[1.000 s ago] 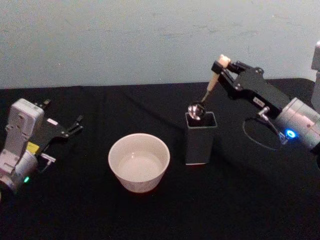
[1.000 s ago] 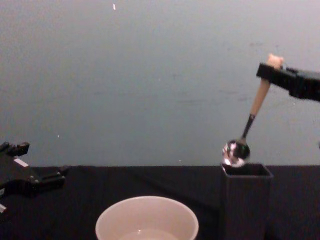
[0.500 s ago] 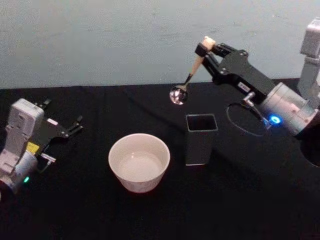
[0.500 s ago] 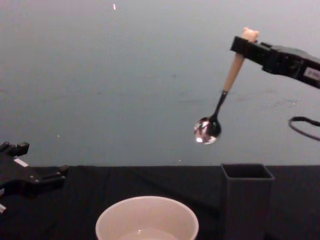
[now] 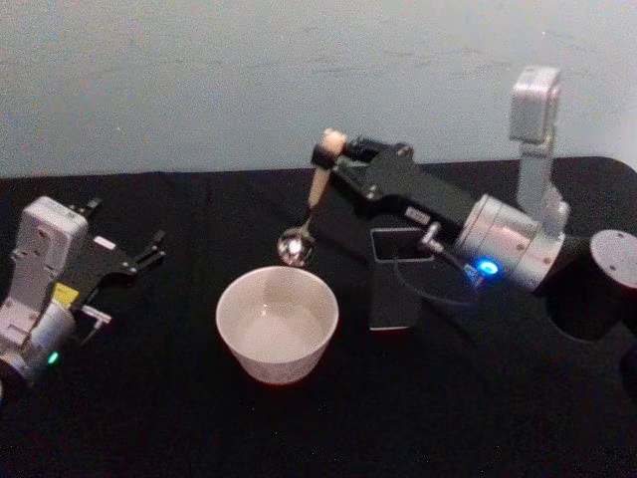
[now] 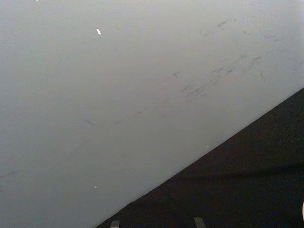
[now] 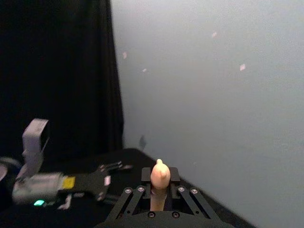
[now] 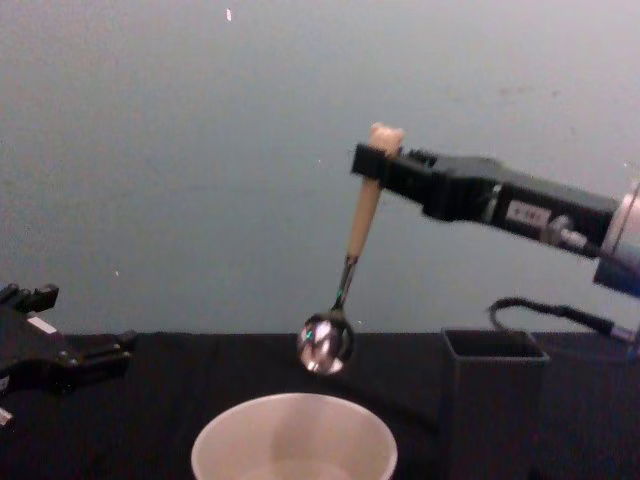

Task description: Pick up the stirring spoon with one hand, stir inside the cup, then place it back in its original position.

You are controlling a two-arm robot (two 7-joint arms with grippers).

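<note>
The right gripper (image 5: 324,157) is clamped on the beige handle of the stirring spoon (image 5: 309,207), just under its small bear head. The spoon hangs tilted, with its shiny bowl lowest. In the chest view that bowl is above the cream cup (image 8: 298,399), near its rim but clear of it. In the head view it sits over the cup's far edge, with only air between the two.

To the cup's right stands the dark grey square holder (image 5: 396,294), close to the cup but apart from it. The right arm reaches across above the holder's far rim, and a black cable (image 5: 426,285) loops from the wrist over the holder's mouth. What can be seen of its inside is dark.

The cup's floor looks pale and smooth; I cannot tell if it holds liquid.

Well to the cup's left, the left gripper (image 5: 152,250) is parked above the black tablecloth (image 5: 199,423) with its fingers apart. A grey wall (image 5: 199,80) rises behind the table.
</note>
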